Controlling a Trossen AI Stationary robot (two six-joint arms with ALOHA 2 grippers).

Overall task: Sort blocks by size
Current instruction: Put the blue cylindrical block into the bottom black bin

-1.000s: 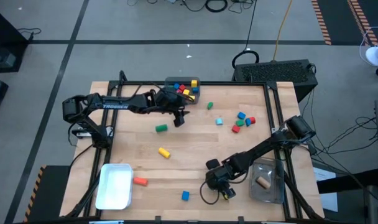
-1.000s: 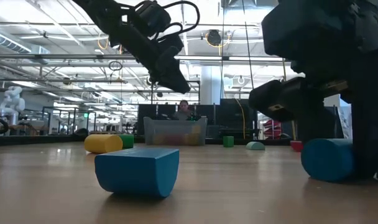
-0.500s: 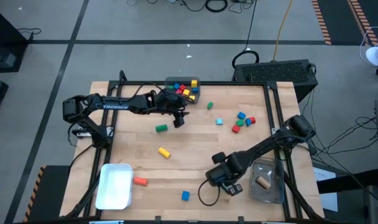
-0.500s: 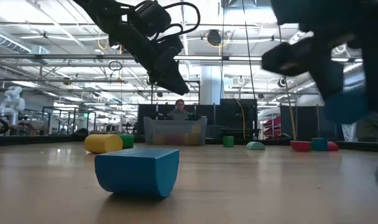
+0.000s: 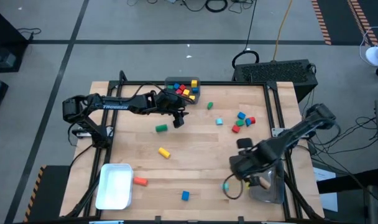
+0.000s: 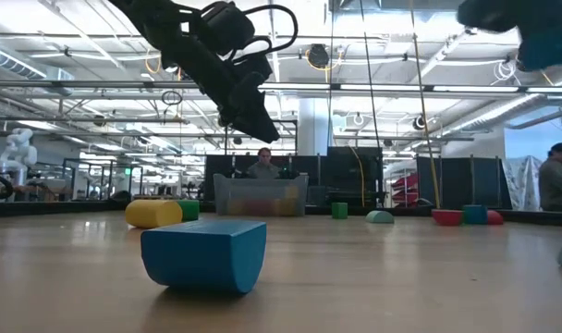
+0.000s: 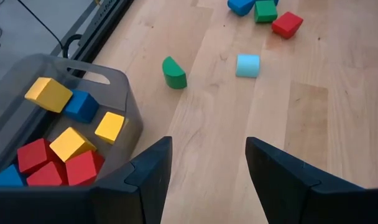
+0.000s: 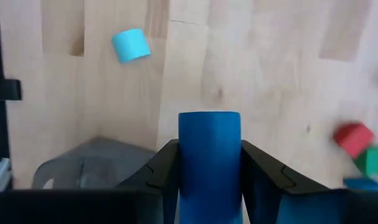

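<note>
My right gripper (image 5: 244,167) is shut on a blue cylinder block (image 8: 209,163), held above the table beside the clear bin (image 5: 268,182) at the near right. In the low view the gripper (image 6: 531,28) is high at the right. My left gripper (image 7: 207,155) is open and empty, hovering next to the grey bin (image 5: 183,89) at the far middle. That bin holds several red, yellow and blue cubes (image 7: 64,146). Loose blocks lie on the table: green (image 5: 161,128), yellow (image 5: 164,152), orange (image 5: 140,182), blue (image 5: 185,195) and cyan (image 5: 227,185). My right gripper pinches the blue cylinder's curved sides (image 8: 186,155) between its two fingers. The cylinder's length runs along the fingers, and its free end sticks out past them. It is lifted clear of the table.
A white bin (image 5: 114,185) stands at the near left. The clear bin holds one tan piece (image 5: 262,182). A cluster of blue, green and red blocks (image 5: 242,121), a cyan piece (image 5: 219,121) and a small green one (image 5: 209,106) lie far right of centre.
My right gripper has lifted the blue cylinder off the table, well clear of it, and carried it toward the table's right edge, up to the clear bin.
</note>
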